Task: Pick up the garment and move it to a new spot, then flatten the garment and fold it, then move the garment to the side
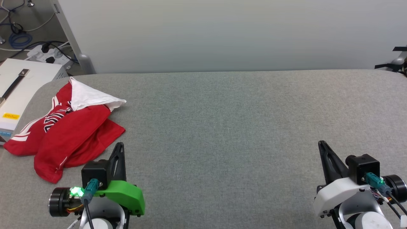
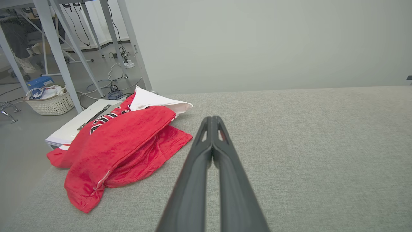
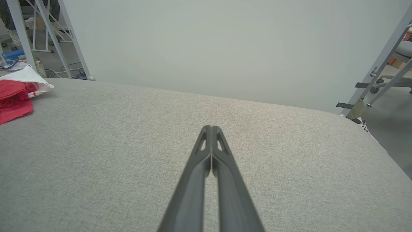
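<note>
The garment [image 1: 68, 133] lies crumpled at the far left of the grey table [image 1: 229, 127], red with a white sleeve sticking up and black-and-white lettering partly showing. From the left wrist the garment [image 2: 119, 145] sits left of the fingers, and from the right wrist the garment [image 3: 14, 96] shows at the left edge. My left gripper [image 1: 120, 145] rests at the lower left, shut and empty, just right of the cloth's near edge. At the lower right my right gripper [image 1: 321, 143] is also shut and empty, far from the cloth.
A white box [image 1: 19, 92] stands beside the table's left end, partly under the garment's edge. Cables and a power strip [image 1: 47, 54] lie on the floor behind it. A pale wall [image 1: 222, 31] backs the table. A basket [image 2: 51, 101] and metal frame legs stand on the floor.
</note>
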You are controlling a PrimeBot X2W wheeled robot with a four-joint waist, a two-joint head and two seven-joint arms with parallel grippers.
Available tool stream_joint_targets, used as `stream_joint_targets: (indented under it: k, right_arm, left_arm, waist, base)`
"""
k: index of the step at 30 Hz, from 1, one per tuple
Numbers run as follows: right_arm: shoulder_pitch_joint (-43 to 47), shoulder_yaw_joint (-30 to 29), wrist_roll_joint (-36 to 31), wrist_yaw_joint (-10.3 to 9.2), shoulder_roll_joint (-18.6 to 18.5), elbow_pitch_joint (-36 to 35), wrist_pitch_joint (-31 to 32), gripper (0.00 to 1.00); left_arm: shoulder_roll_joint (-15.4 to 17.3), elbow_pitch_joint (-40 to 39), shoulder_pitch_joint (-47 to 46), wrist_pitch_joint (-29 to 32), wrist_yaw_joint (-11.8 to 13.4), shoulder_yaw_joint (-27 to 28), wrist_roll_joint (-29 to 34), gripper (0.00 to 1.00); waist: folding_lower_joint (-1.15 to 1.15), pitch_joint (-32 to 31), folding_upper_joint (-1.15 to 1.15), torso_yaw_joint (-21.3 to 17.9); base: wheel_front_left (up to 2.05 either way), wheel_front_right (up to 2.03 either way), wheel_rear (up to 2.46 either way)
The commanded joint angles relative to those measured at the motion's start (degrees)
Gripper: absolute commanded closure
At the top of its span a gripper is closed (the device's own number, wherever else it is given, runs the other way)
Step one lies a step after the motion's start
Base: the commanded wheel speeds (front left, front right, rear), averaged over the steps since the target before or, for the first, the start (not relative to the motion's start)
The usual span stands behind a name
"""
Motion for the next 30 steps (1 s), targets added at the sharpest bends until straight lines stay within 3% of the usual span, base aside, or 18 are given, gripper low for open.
stream_joint_targets:
  k: [1, 30]
  right_arm:
    - [0.52, -0.07, -0.58, -0.04, 0.0, -0.27, 0.16, 1.0]
    - [0.52, -0.07, -0.58, -0.04, 0.0, -0.27, 0.16, 1.0]
  left_arm:
    - [-0.25, -0.13, 0.26, -0.04, 0.23, -0.05, 0.55, 1.0]
    - [-0.25, -0.13, 0.26, -0.04, 0.23, -0.05, 0.55, 1.0]
  waist:
    - [0.0, 0.0, 0.0, 0.0]
    - [0.0, 0.0, 0.0, 0.0]
  base:
    - [0.0, 0.0, 0.0]
    - [0.0, 0.0, 0.0]
